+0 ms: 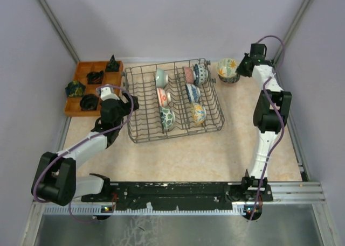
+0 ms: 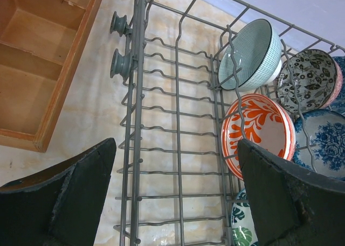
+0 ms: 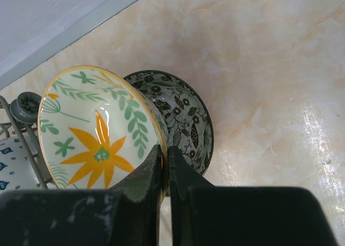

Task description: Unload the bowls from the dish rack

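The dish rack (image 1: 142,112) stands mid-table with several bowls upright between its tines, among them pale green (image 1: 160,77), red-and-white (image 1: 163,97) and green-leaf (image 1: 167,118) ones. My left gripper (image 1: 131,103) is open and empty over the rack's bare left rows (image 2: 176,122). In the left wrist view the gripper (image 2: 177,149) has the red-and-white bowl (image 2: 259,133) by its right finger. My right gripper (image 3: 166,152) is shut on the rim of a yellow floral bowl (image 3: 97,133). That bowl is held tilted over a black patterned bowl (image 3: 186,119) on the table, right of the rack (image 1: 227,68).
An orange compartmented tray (image 1: 82,74) with dark objects sits left of the rack, close to my left arm; its edge shows in the left wrist view (image 2: 70,79). Walls close in the table at the back and sides.
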Action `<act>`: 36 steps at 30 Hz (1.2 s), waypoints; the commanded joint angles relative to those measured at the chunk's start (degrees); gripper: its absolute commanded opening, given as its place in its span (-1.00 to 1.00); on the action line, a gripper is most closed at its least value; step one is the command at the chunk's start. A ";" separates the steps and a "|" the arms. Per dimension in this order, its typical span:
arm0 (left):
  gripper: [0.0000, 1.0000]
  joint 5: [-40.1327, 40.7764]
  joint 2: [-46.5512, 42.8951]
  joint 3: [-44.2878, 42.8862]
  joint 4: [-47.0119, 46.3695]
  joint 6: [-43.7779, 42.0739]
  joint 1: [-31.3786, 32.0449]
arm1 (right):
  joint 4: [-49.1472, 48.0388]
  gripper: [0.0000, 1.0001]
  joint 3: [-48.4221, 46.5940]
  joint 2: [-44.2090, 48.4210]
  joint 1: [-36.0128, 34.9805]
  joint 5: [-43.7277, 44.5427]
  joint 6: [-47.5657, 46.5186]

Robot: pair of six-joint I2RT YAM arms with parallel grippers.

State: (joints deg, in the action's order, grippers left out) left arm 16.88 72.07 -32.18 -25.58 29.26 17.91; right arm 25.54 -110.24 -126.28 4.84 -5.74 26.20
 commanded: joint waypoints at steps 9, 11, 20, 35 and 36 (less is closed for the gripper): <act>0.99 -0.54 -0.27 -1.04 -1.44 0.55 0.08 | -4.27 -1.00 1.28 0.61 1.31 -1.68 0.46; 0.99 -0.61 -0.27 -1.02 -1.49 0.56 0.10 | -4.19 -1.00 1.42 0.47 1.38 -1.64 0.44; 0.99 -0.54 -0.27 -1.03 -1.40 0.60 0.11 | -3.73 -1.00 0.74 -0.56 1.49 -1.99 0.76; 0.99 -0.41 -0.18 -1.08 -1.40 0.58 0.08 | -1.85 -0.76 -1.25 -1.93 1.49 -1.91 0.35; 0.99 -0.40 -0.20 -1.16 -1.40 0.54 0.10 | -1.83 -0.66 -1.18 -1.95 1.45 -1.97 0.35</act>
State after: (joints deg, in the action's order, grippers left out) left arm 16.86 72.07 -32.18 -25.65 29.71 17.91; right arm 25.32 -108.09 -128.55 6.04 -6.24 26.26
